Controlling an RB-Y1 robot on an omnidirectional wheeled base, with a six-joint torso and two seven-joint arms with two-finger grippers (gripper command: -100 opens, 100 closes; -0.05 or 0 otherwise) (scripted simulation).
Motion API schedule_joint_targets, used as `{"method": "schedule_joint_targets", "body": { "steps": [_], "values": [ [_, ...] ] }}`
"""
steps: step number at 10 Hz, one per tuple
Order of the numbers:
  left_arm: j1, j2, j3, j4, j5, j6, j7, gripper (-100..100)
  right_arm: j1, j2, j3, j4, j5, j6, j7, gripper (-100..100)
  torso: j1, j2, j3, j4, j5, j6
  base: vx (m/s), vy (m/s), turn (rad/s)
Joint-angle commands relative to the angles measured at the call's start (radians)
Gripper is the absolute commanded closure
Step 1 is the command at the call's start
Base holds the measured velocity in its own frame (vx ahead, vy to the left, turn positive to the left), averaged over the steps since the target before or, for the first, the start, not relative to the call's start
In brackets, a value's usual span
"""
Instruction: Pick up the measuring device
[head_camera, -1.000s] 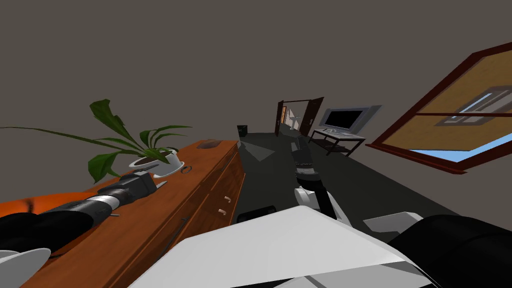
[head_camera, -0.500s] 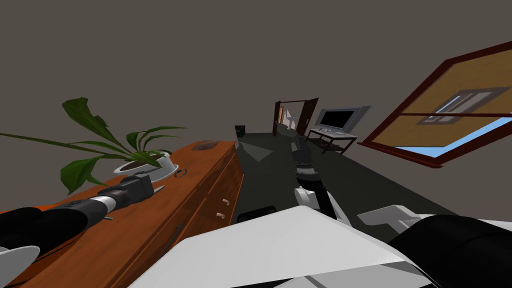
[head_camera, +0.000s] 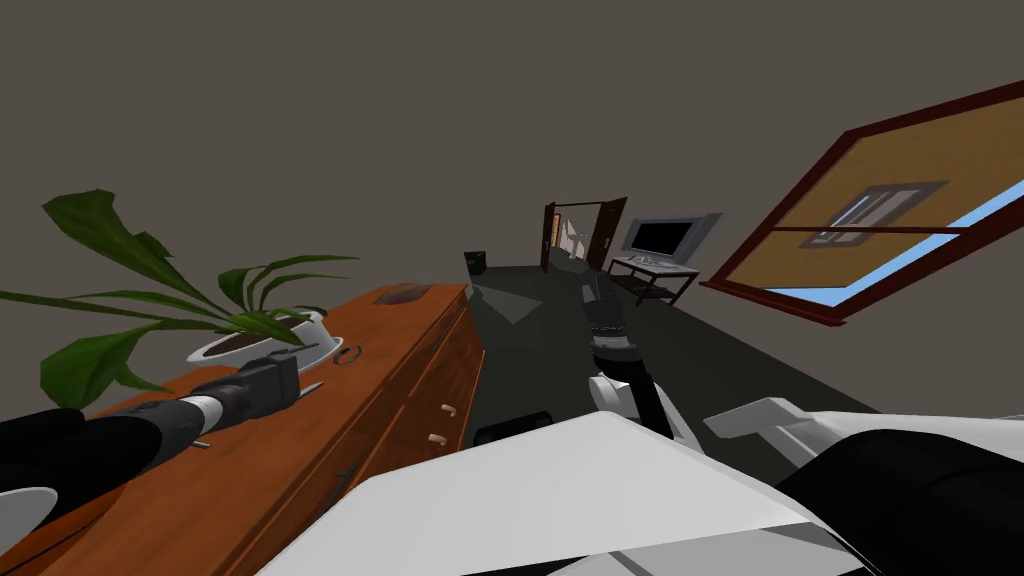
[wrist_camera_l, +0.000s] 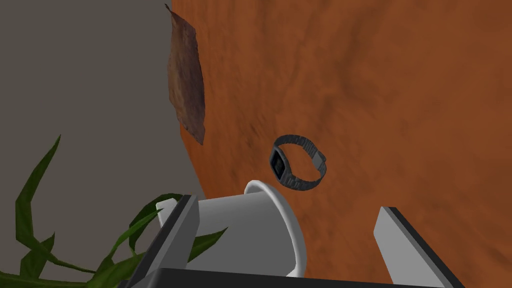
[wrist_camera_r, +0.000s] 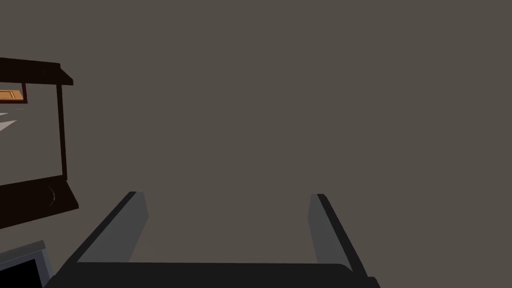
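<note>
The left gripper hangs low over the dresser, its 2 blades spread wide with nothing between them. 1 blade sits right beside the pot. The watch rests on the dresser just beyond the pot's rim, apart from it and ahead of the blades.

That pot worries me. If the hand pushes straight on, the blade beside the pot could scrape or shove it, and a shoved pot could knock the watch away. The leaves trail round the same blade and might snag. The watch seems to rest on the edge of its band, so a glancing touch from 1 blade could spin or flip it. The thin band offers little to pinch, and a squeeze taken too high would likely slip off.

The blades are flat, thin and light grey with dark edges. The pot is smooth, white and round, with a thick flared rim. The watch is dark grey: a link band closed into a loop, metal by the look of it, with a small squarish face. The dresser is warm, reddish-brown, matte wood. Farther along it beyond the pot lies a rough brown patch with a ragged outline.

Well to the right of the pot, out over the floor, the right gripper holds its blades apart, empty.
</note>
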Motion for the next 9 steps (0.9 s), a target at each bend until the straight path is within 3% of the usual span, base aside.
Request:
{"method": "schedule_joint_targets", "body": {
  "steps": [1,9],
  "values": [
    [-0.013,0.022,0.005,0.018,0.017,0.05,0.004,-100,0.0,0.0,0.0,0.0,0.0,0.0,0.0,0,0.0,0.0,0.0,0.0,0.0,0.0,0.034,0.005,-0.144],
    [-0.04,0.071,0.022,0.07,0.069,0.254,0.0,-100,0.0,0.0,0.0,0.0,0.0,0.0,0.0,0,0.001,-0.001,0.0,0.0,0.0,0.0,0.022,0.013,-0.074]
  ]
}}
